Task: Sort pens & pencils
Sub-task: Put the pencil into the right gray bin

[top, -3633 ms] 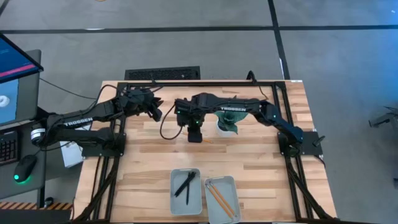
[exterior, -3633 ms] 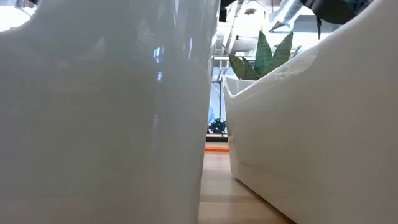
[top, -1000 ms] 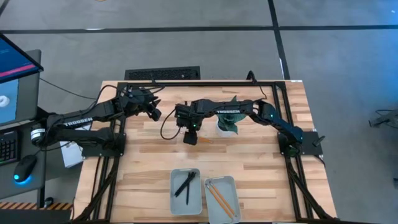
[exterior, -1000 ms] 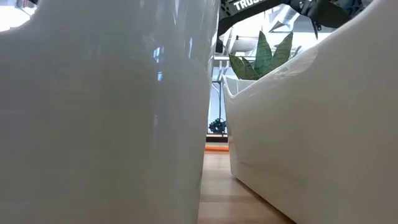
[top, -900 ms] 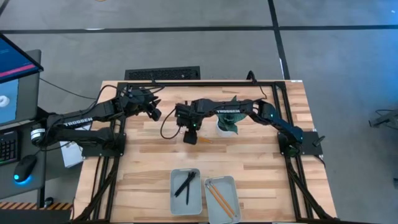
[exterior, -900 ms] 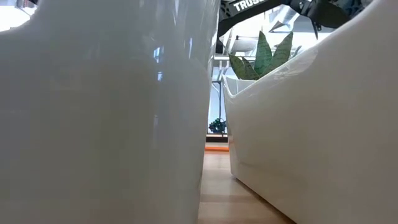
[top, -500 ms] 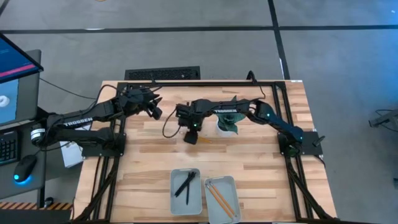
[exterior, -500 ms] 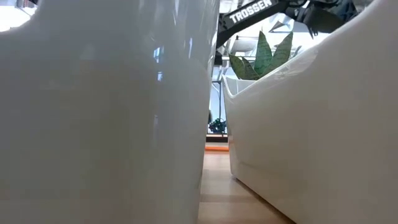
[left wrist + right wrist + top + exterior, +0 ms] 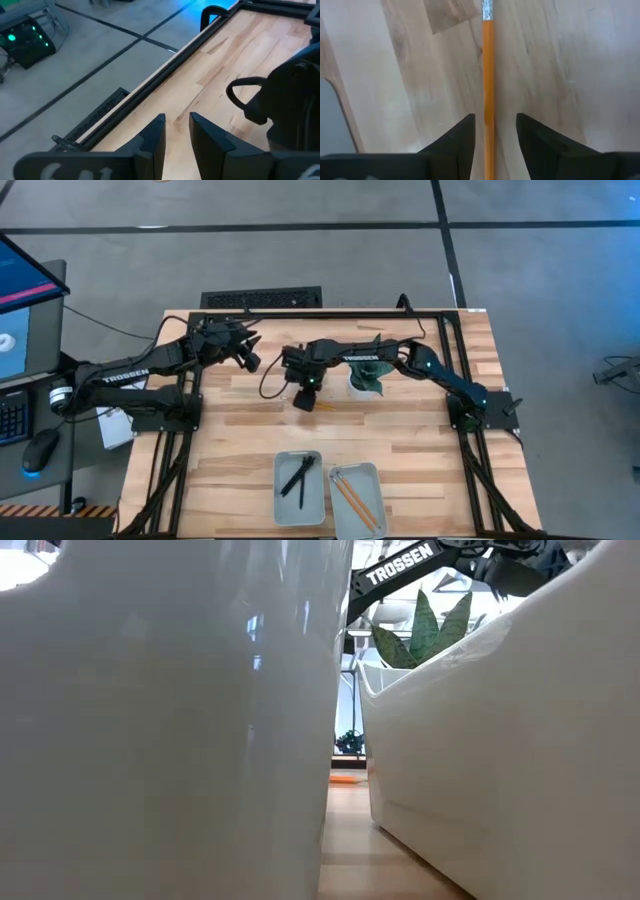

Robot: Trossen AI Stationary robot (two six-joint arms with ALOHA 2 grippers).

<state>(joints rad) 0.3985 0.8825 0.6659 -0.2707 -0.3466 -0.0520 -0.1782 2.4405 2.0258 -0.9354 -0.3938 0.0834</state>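
Note:
One orange pencil [image 9: 488, 75] lies flat on the wooden table, its silver ferrule end [image 9: 487, 10] pointing away from the wrist camera. My right gripper [image 9: 495, 132] is open and low over it, one finger on each side of the shaft and neither touching. From above, this gripper [image 9: 303, 397] is at the table's middle. Black pens [image 9: 298, 477] lie in the left grey tray [image 9: 283, 502]. Two pencils [image 9: 352, 498] lie in the right tray [image 9: 376, 492]. My left gripper [image 9: 246, 356], [image 9: 177, 135] waits open above the far left of the table.
A green plant in a white pot [image 9: 368, 374] stands just right of my right gripper. A black cable [image 9: 268, 388] loops from my right gripper between the arms. The two trays sit at the near edge; their white walls [image 9: 480, 740] fill the low view. A black frame [image 9: 440, 330] borders the table.
My right arm has come down toward the table over the loose pencil, its forearm dropping further into the low view, and its gripper has shifted slightly toward the near edge. The left arm has kept still.

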